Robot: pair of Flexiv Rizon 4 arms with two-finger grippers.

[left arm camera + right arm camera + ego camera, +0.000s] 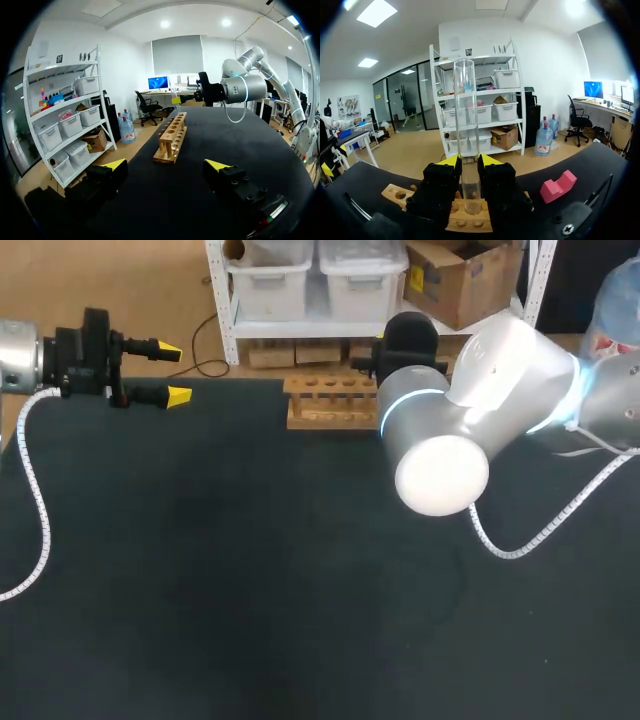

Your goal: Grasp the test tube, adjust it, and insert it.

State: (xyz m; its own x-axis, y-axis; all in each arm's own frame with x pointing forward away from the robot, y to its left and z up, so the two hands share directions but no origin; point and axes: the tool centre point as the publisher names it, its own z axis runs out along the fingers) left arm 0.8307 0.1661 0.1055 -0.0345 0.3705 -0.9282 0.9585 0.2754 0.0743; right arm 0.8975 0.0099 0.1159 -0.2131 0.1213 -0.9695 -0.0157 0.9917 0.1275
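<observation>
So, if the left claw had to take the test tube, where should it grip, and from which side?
Probably the bare upper glass of the test tube, above the right claw, which is shut on its lower part. The tube stands upright over the wooden rack, so come in level from the side and close across its round wall.

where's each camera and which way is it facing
Head view: above, behind, looking down on the black table; left gripper and right arm show.
Left wrist view: along the open left gripper toward the light wooden tube rack and right arm.
Right wrist view: along the right gripper, shut on a clear glass test tube at the rack.
All share the rack.
</observation>
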